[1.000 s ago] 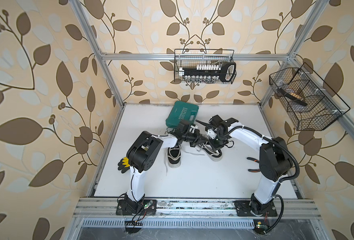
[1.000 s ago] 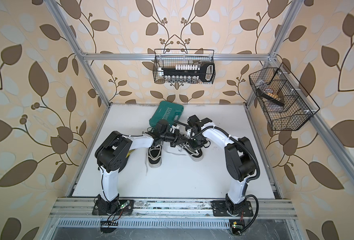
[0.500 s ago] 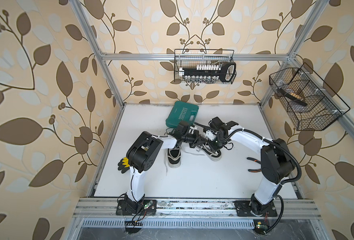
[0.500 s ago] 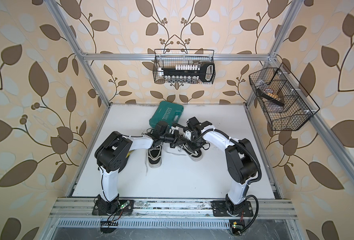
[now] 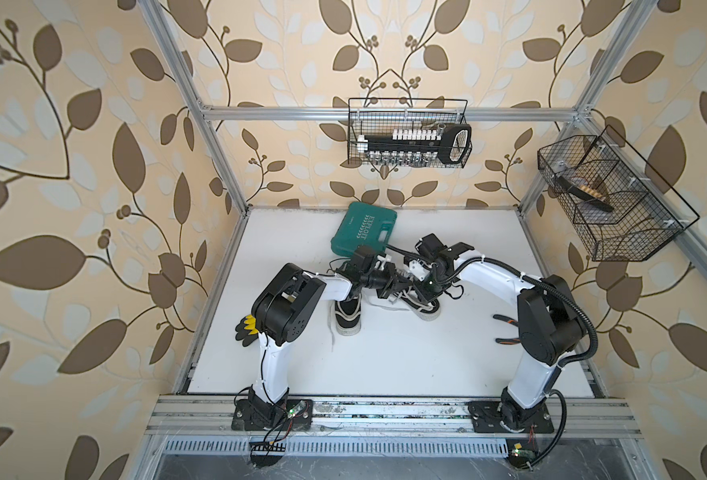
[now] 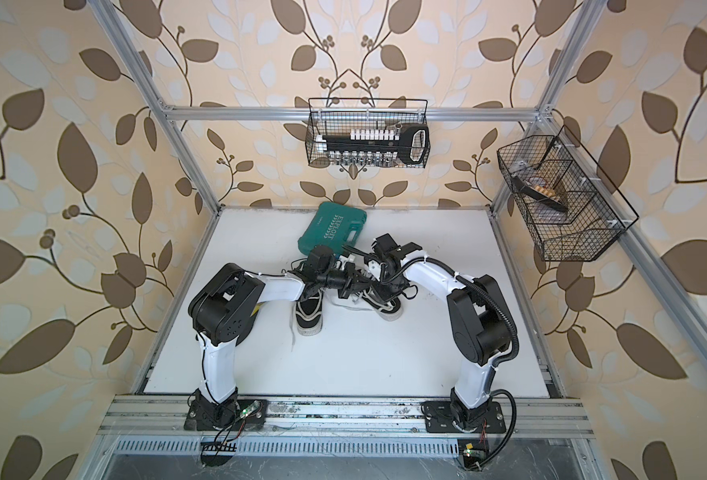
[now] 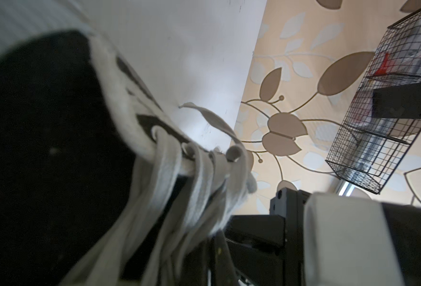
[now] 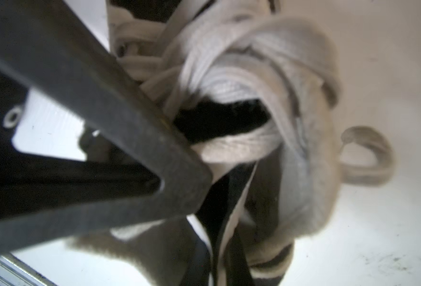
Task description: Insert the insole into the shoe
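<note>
**Which step are you on?**

The seating itself, I judge. Both my arms meet over the shoe that lies mid-table, beside the second shoe. My right gripper is closed, its tips together at the shoe's mouth and pressed in among the laces. My left gripper is closed too, at the same shoe. What it pinches I cannot tell, since its wrist view shows only laces and the dark upper.

**And the insole?**

I cannot pick it out for certain. In the right wrist view a dark flat strip with a pale edge runs down past my fingertips. It may be the insole going in, but that is a guess.

**What does the next move need?**

A push toward the toe while the other gripper braces the shoe, because it is light and would probably slide. The laces are loose and could snag my fingers.

**What about the surface and the room?**

The white table is smooth and gives the sole little grip. A green tool case lies just behind my wrists. Gloves sit at my left edge and pliers at my right. A wire basket hangs on the back wall and another basket on the side wall, both well clear.
</note>
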Tool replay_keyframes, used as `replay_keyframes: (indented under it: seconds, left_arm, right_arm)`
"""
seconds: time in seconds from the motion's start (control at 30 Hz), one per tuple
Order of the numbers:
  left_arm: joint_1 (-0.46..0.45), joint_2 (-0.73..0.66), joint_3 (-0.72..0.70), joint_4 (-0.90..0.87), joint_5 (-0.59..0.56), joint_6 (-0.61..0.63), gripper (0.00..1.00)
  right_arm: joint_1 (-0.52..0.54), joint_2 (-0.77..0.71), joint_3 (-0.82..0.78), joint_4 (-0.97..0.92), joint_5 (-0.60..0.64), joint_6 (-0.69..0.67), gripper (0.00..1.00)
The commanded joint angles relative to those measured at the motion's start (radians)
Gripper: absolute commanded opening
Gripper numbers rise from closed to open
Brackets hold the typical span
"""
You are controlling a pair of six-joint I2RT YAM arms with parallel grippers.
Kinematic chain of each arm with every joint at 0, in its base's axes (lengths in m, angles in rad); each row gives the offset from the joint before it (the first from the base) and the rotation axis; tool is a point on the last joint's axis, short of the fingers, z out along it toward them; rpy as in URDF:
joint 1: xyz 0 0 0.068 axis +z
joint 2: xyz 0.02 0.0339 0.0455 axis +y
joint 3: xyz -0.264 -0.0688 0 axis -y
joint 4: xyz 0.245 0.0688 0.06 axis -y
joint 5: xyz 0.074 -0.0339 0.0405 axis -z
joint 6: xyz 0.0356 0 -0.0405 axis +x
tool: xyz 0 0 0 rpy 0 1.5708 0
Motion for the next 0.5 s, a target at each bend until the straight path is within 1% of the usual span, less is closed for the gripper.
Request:
replay_keyframes:
  seconds: [0.0,0.1,0.17,0.23,0.27,0.33,0.37,0.4,0.47]
  left_arm:
    - [-0.005,-0.038,-0.002,0.038,0.037,-0.016,0.00]
    - [-0.006,-0.048,0.011,0.009,0.037,0.000,0.00]
    - [-0.004,-0.044,0.029,-0.013,0.042,0.011,0.00]
    - [-0.003,-0.045,0.035,-0.017,0.042,0.011,0.00]
    - [-0.003,-0.043,0.039,-0.019,0.037,0.011,0.00]
    - [-0.003,-0.036,0.053,-0.017,0.032,0.008,0.00]
    - [-0.004,-0.035,0.056,-0.012,0.028,0.003,0.00]
    - [-0.004,-0.035,0.061,-0.009,0.025,-0.002,0.00]
    - [-0.004,-0.039,0.070,-0.016,0.019,-0.003,0.00]
  right_arm:
    - [0.000,0.056,0.095,0.071,-0.061,0.028,0.02]
    - [0.011,0.093,0.086,0.116,-0.076,0.036,0.04]
    - [0.012,0.128,0.128,0.038,-0.031,0.014,0.10]
    - [0.011,0.120,0.142,-0.042,0.032,-0.022,0.20]
    - [0.010,0.094,0.135,-0.066,0.053,-0.033,0.29]
    - [0.009,0.026,0.114,-0.087,0.061,-0.043,0.52]
    - [0.009,-0.007,0.109,-0.104,0.066,-0.044,0.59]
    - [0.007,-0.036,0.110,-0.128,0.068,-0.040,0.62]
    - [0.000,-0.078,0.107,-0.170,0.078,-0.013,0.66]
